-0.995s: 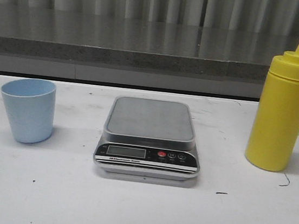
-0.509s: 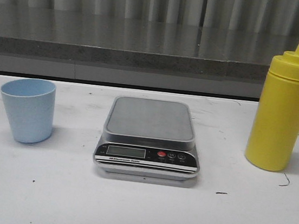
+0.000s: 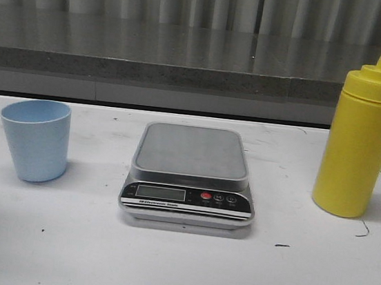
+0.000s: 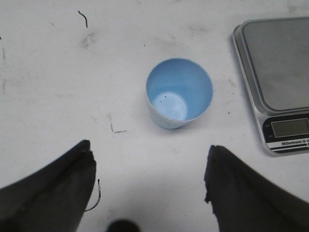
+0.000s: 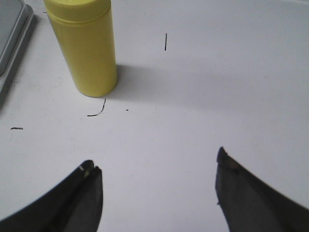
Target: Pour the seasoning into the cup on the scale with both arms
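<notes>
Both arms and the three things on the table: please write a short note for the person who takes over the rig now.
Left gripper: open, empty, above the table near the blue cup.
Right gripper: open, empty, some way from the yellow bottle.
The cup stands upright and empty on the table, left of the scale, not on it. The bottle stands upright to the scale's right, cap off its nozzle. The scale's platform is bare.
Done: nothing yet.
Left: put the cup on the scale, pick up the bottle, pour.
</notes>
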You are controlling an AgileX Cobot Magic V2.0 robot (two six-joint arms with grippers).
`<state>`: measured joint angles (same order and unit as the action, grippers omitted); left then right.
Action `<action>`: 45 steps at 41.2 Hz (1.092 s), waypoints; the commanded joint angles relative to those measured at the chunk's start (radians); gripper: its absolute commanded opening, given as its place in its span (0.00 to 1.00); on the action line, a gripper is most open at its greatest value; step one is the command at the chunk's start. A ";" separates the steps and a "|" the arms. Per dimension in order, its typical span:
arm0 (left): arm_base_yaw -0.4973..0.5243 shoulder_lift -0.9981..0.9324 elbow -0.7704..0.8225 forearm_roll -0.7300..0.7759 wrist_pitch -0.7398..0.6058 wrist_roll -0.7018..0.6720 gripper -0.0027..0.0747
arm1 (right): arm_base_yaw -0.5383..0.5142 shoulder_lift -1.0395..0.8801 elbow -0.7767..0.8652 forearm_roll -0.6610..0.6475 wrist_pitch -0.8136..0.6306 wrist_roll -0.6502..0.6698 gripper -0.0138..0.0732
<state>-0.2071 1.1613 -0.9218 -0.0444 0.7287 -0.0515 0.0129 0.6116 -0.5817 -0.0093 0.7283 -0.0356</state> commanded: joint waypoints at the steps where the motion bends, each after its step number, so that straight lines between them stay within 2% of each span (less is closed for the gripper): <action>1: -0.008 0.088 -0.099 0.004 -0.012 -0.007 0.61 | -0.006 0.008 -0.029 0.000 -0.065 -0.012 0.75; 14: -0.008 0.385 -0.266 0.004 0.003 -0.007 0.60 | -0.006 0.008 -0.029 0.000 -0.064 -0.012 0.75; 26: -0.008 0.556 -0.331 0.004 0.000 -0.007 0.58 | -0.006 0.008 -0.029 0.000 -0.064 -0.012 0.75; 30: -0.008 0.574 -0.332 0.001 -0.026 -0.007 0.45 | -0.006 0.008 -0.029 0.000 -0.064 -0.012 0.75; 37: -0.017 0.575 -0.332 0.000 -0.053 -0.007 0.14 | -0.006 0.008 -0.029 0.000 -0.064 -0.012 0.75; 40: -0.022 0.575 -0.332 -0.002 -0.051 -0.007 0.03 | -0.006 0.008 -0.029 0.000 -0.064 -0.012 0.75; 45: -0.036 0.573 -0.349 -0.002 -0.028 -0.007 0.01 | -0.006 0.008 -0.029 0.000 -0.064 -0.012 0.75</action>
<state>-0.2282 1.7786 -1.2290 -0.0386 0.7156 -0.0515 0.0129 0.6116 -0.5817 -0.0093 0.7283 -0.0356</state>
